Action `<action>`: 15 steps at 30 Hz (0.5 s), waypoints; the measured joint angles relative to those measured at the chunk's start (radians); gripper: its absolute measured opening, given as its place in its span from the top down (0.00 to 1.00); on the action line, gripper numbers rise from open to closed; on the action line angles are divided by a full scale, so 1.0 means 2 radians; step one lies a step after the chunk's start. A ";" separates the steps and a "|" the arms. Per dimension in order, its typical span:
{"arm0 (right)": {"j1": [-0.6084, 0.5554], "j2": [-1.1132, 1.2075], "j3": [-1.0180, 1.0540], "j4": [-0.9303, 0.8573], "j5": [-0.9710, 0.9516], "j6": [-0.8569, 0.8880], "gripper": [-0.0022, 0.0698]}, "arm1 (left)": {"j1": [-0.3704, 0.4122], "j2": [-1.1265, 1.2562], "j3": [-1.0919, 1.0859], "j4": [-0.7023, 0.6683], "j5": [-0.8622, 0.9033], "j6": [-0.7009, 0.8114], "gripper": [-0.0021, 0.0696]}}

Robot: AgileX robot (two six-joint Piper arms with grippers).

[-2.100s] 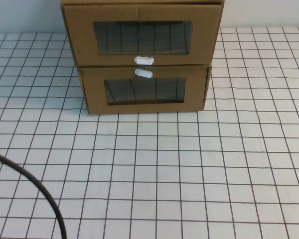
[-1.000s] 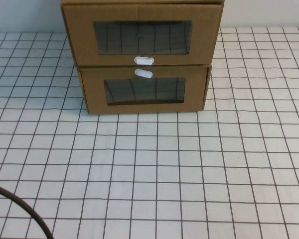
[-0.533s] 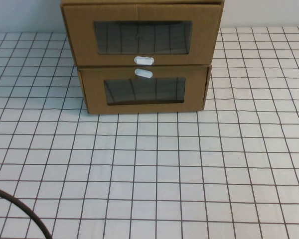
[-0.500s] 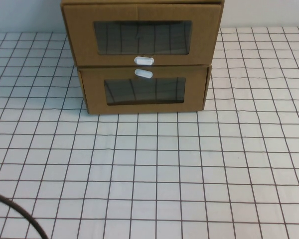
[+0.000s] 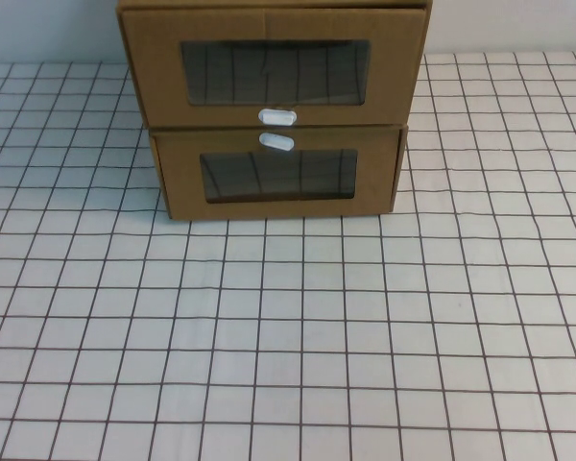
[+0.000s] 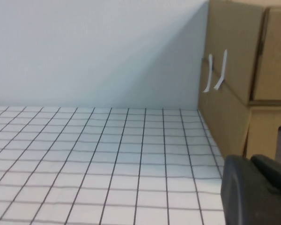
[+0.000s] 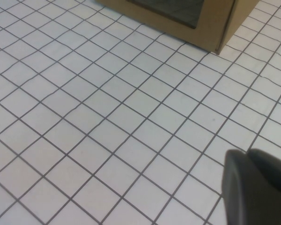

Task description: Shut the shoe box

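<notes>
The shoe box (image 5: 274,67) is the upper brown cardboard drawer of a stack of two at the table's far middle, with a clear window and a white pull tab (image 5: 277,116) at its front's bottom edge. Its front looks about flush with the stack. It also shows side-on in the left wrist view (image 6: 234,47). Neither gripper shows in the high view. My left gripper (image 6: 250,161) is shut and empty, low over the table to the stack's left. My right gripper (image 7: 248,154) is shut and empty, over the tiles in front of the stack.
The similar lower drawer (image 5: 278,178) with its tab (image 5: 276,141) above the window stands under the shoe box; its corner shows in the right wrist view (image 7: 215,18). A white grid-patterned table (image 5: 298,336) spreads in front. A pale wall (image 6: 98,47) is behind.
A black cable at the lower left of the high view has slid down and out of the picture. The boxes have not moved.
</notes>
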 joint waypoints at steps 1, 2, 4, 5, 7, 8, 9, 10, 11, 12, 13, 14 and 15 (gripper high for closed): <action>0.000 0.000 0.000 0.000 0.000 0.000 0.99 | 0.000 -0.014 0.022 0.015 -0.009 -0.016 0.98; 0.000 0.000 0.000 0.000 0.000 0.000 0.99 | 0.000 -0.024 0.037 0.026 -0.012 -0.023 0.98; 0.000 0.000 0.000 0.000 0.000 0.000 0.99 | 0.000 -0.039 0.071 0.035 -0.012 -0.039 0.98; 0.000 0.000 0.000 0.000 0.000 0.000 0.99 | 0.000 -0.042 0.076 0.036 0.000 -0.044 0.98; 0.000 0.000 0.000 0.001 0.000 0.000 0.99 | 0.000 -0.043 0.079 0.039 0.039 -0.049 0.98; 0.000 0.000 0.000 0.001 0.000 0.000 0.99 | 0.000 -0.043 0.080 0.040 0.062 -0.050 0.98; 0.000 0.000 0.000 0.001 0.000 0.000 0.99 | 0.000 -0.043 0.081 0.041 0.085 -0.050 0.98; 0.000 0.000 0.000 0.002 0.000 0.000 0.99 | 0.000 -0.043 0.081 0.042 0.102 -0.050 0.98; 0.000 0.000 0.000 0.002 0.000 0.000 0.99 | -0.002 -0.043 0.081 0.043 0.112 -0.050 0.98; 0.000 0.000 0.000 0.002 0.000 0.000 0.99 | -0.006 -0.043 0.081 0.044 0.115 -0.050 0.98; 0.000 0.000 0.000 0.002 0.000 0.000 0.99 | -0.012 -0.043 0.081 0.044 0.115 -0.050 0.98; 0.000 0.000 0.000 0.002 0.000 0.000 0.99 | -0.020 -0.043 0.081 0.044 0.115 -0.050 0.98; 0.000 0.000 0.000 0.002 0.000 0.000 0.99 | -0.030 -0.043 0.081 0.045 0.115 -0.050 0.98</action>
